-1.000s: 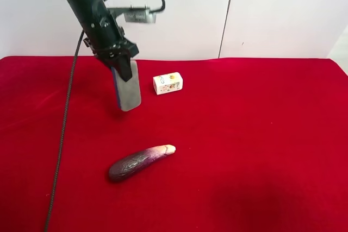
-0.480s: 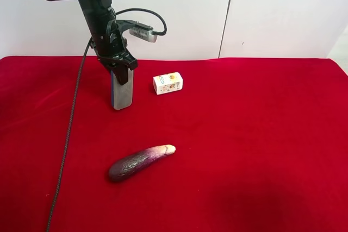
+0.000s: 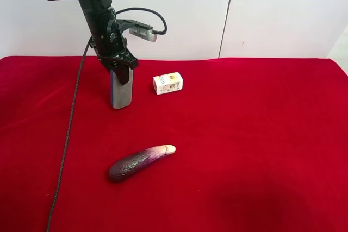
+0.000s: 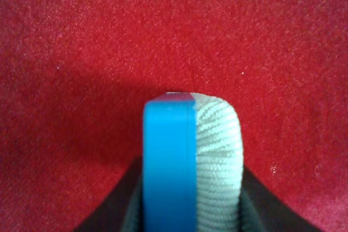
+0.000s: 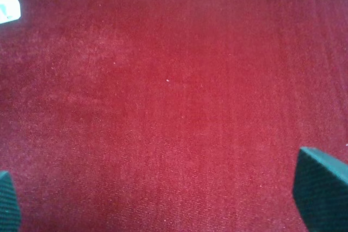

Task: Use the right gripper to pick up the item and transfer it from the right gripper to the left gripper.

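The item (image 3: 122, 93), a flat grey pad with a blue layer, hangs upright in my left gripper (image 3: 120, 73), the black and silver-grey arm at the exterior high view's left. Its lower end is at or just above the red cloth; I cannot tell if it touches. The left wrist view shows the item (image 4: 187, 150) end-on, blue side and grey side, clamped between the black fingers (image 4: 111, 215). My right gripper (image 5: 163, 199) is open and empty over bare red cloth. It does not show in the exterior high view.
A small white printed box (image 3: 167, 83) stands just right of the item; its corner shows in the right wrist view (image 5: 8, 4). A dark purple eggplant (image 3: 140, 162) lies nearer the front. A black cable (image 3: 65, 134) hangs from the arm across the red cloth (image 3: 261, 134).
Over the last second my left gripper swung the pad from a tilt to upright and lowered it toward the cloth. In the last half second it has barely moved.
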Controlling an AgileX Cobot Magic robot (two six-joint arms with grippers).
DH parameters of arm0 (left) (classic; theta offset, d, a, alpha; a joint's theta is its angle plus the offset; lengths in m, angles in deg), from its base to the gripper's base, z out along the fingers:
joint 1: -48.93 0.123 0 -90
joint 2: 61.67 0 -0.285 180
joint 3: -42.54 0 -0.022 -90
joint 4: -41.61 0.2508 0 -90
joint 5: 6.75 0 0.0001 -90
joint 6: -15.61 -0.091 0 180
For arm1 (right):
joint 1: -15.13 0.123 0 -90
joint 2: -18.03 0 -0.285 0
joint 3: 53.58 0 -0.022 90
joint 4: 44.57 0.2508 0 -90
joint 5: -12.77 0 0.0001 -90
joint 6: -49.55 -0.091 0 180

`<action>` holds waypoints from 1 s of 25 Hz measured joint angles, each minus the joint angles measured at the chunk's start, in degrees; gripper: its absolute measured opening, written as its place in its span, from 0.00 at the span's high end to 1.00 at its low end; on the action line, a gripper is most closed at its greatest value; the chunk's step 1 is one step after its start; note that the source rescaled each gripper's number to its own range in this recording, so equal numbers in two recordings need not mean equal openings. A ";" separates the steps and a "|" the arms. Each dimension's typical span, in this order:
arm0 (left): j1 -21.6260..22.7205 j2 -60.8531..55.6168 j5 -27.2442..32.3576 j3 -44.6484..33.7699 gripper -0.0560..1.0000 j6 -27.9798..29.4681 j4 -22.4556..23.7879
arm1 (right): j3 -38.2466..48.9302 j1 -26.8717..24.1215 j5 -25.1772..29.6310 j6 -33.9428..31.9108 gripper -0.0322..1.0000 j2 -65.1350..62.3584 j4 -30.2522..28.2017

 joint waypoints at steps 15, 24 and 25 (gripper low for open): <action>0.00 -1.37 0.00 0.04 0.00 1.17 0.17 | 0.00 0.00 0.00 0.00 0.00 0.00 0.00; -0.06 -12.15 0.12 1.06 0.00 3.92 0.23 | 0.00 0.00 0.00 0.00 0.00 0.00 0.00; -0.26 -13.25 0.12 1.06 0.00 4.29 0.30 | 0.00 0.00 0.00 0.00 0.00 0.00 0.00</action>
